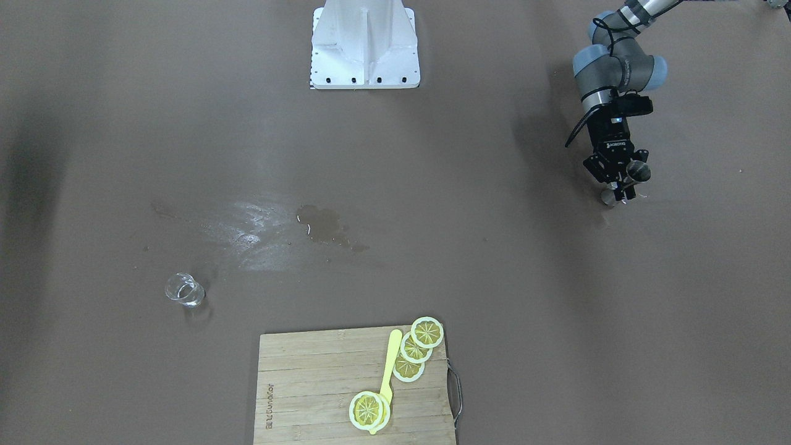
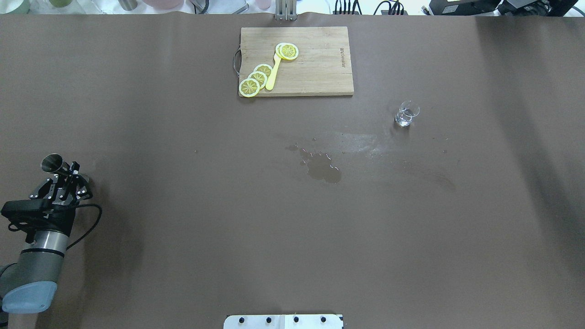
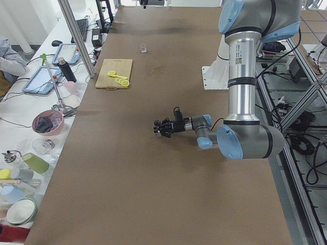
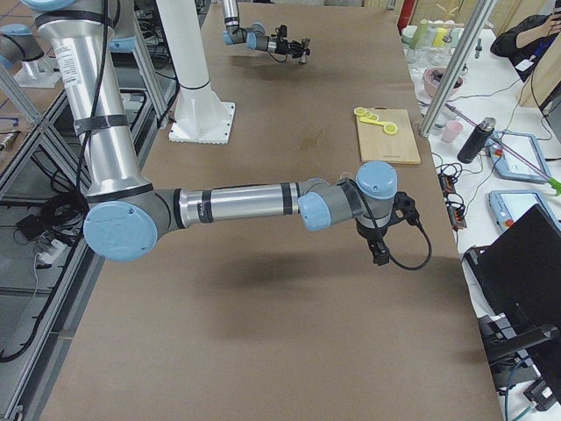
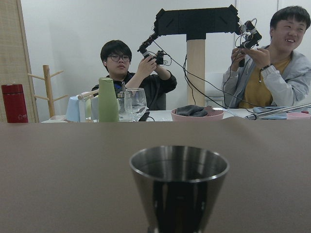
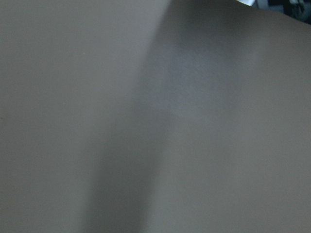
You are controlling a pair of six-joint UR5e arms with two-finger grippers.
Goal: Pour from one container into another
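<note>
Steel jigger [image 2: 52, 162], upright, is clamped at its waist by the left gripper [image 2: 71, 172] at the table's left end — the small glass [image 2: 406, 113] stands well apart, forward and rightward. Whether the right gripper [image 4: 379, 252] is open, I cannot tell.

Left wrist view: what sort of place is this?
Likely a robotics lab: two operators hold wired handheld devices, the left arm reaches over a brown-covered table, tablets crowd the side bench.

Overhead camera: above the table, in front of robot base [image 2: 283, 321], facing forward-down. Front camera opposite, steep. Both cover cutting board [image 2: 315, 64] and puddle [image 2: 325, 172].
</note>
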